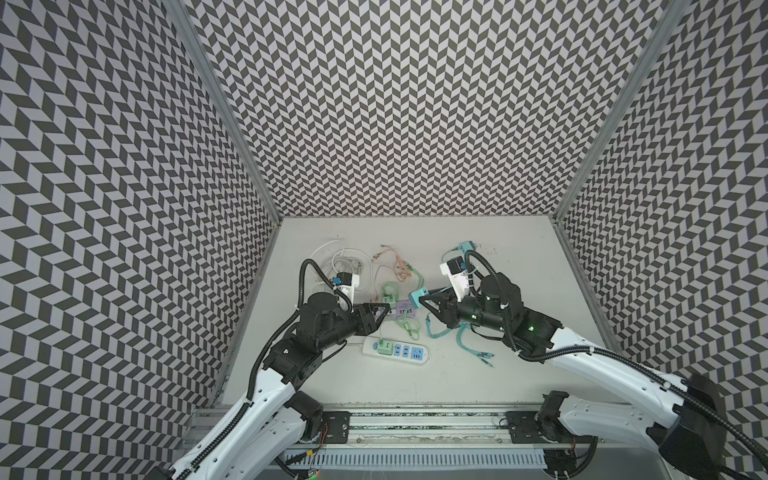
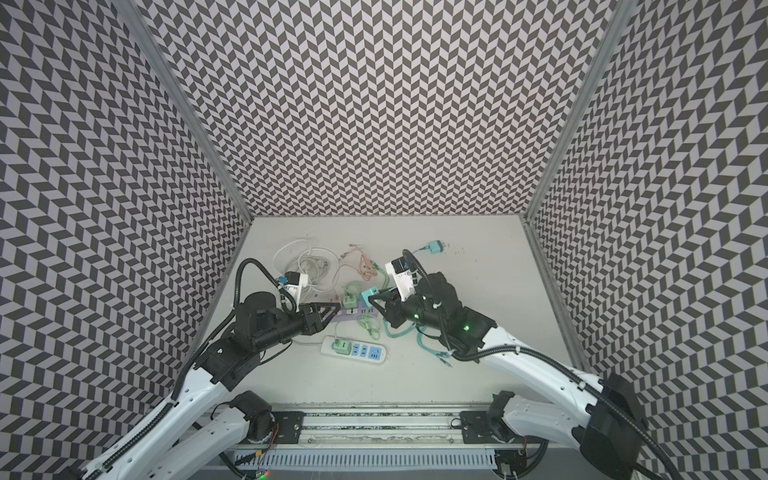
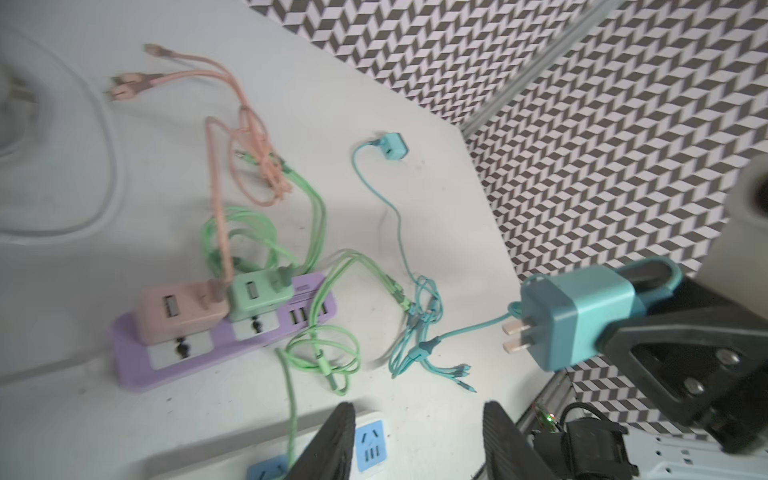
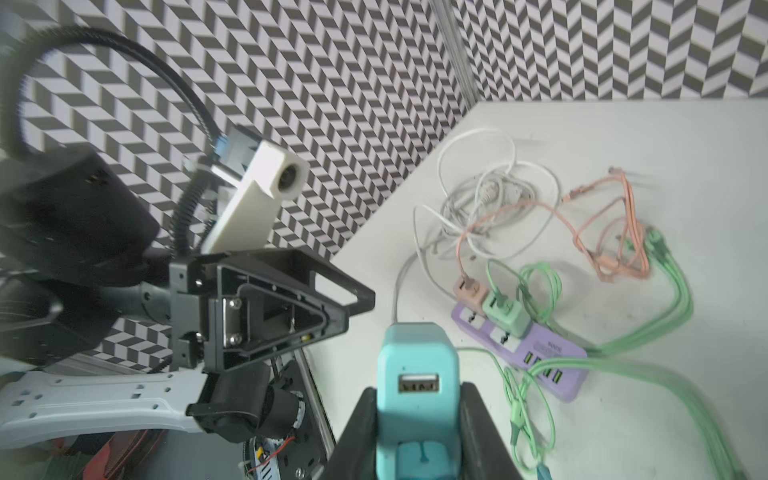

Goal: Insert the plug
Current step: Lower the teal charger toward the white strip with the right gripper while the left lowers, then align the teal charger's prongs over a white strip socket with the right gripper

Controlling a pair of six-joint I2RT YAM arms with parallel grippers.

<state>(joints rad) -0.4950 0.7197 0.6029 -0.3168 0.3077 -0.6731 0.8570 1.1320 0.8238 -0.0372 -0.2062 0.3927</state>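
A teal plug [image 1: 417, 296] [image 4: 417, 374] is held above the table, and my right gripper [image 1: 425, 304] [image 4: 417, 401] is shut on its body. In the left wrist view the teal plug [image 3: 577, 320] shows two bare prongs pointing away from the fingers. A purple power strip [image 1: 402, 310] [image 3: 137, 357] [image 4: 552, 365] lies just beside it, carrying a pink adapter [image 3: 178, 311] and a green adapter [image 3: 257, 293]. My left gripper [image 1: 384, 314] [image 3: 419, 436] is open and empty, hovering over the white power strip [image 1: 395, 351] [image 3: 372, 444].
A green adapter [image 1: 384, 345] sits in the white strip. A second teal plug [image 1: 465, 246] [image 3: 392, 145] lies at the back. Tangled white cable [image 1: 340, 262], pink cable [image 1: 392, 262], green cable [image 3: 320, 353] and teal cable [image 1: 465, 340] spread over the table. Patterned walls close three sides.
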